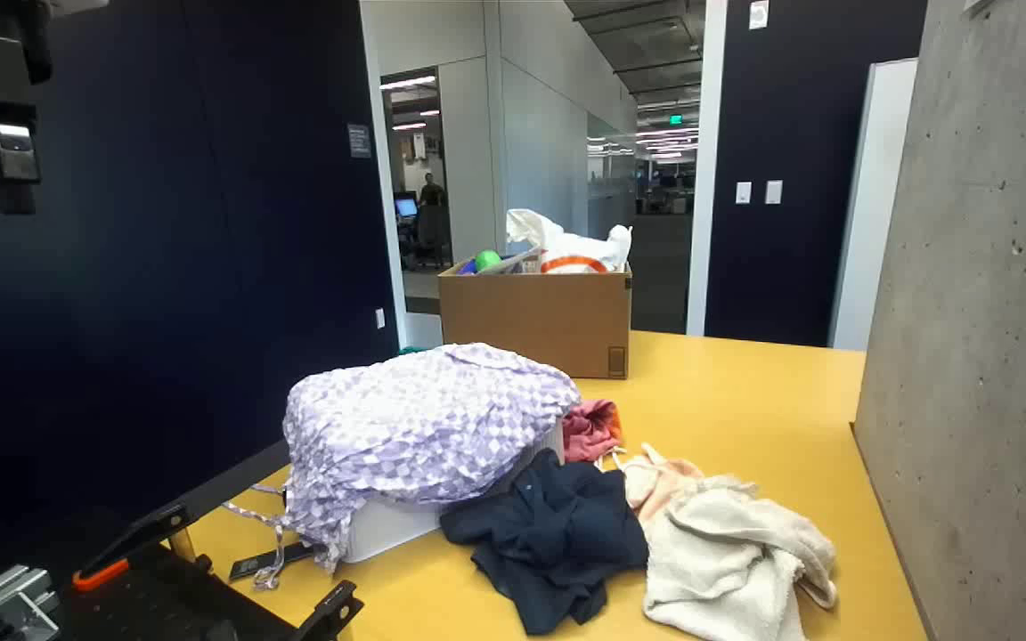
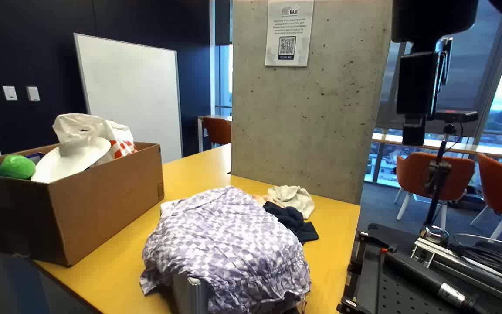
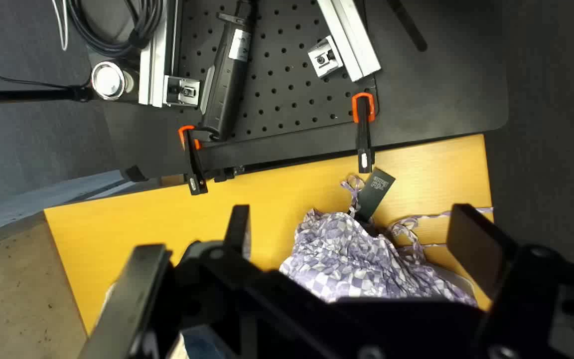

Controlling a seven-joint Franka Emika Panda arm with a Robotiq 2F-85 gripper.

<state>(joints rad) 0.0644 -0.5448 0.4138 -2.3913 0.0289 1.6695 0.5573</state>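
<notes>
Two fingers (image 3: 476, 247) parted wide, holding nothing. One lilac-checkered garment (image 1: 424, 427), lower half of both exterior views, drapes over one white box (image 1: 390, 530), mostly hidden. In exterior view, lower right: one navy garment (image 1: 557, 534), one cream cloth (image 1: 727, 561); one peach cloth (image 1: 655, 481) partly covered; one pink bundle (image 1: 590, 432) partly hidden behind box.

Wrist view down, exterior views across; all share checked cloth (image 1: 428, 423)

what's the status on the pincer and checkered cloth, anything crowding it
Pincer open, raised, holding nothing. Checkered cloth draped over a pale container. Navy garment bunched close alongside.
</notes>
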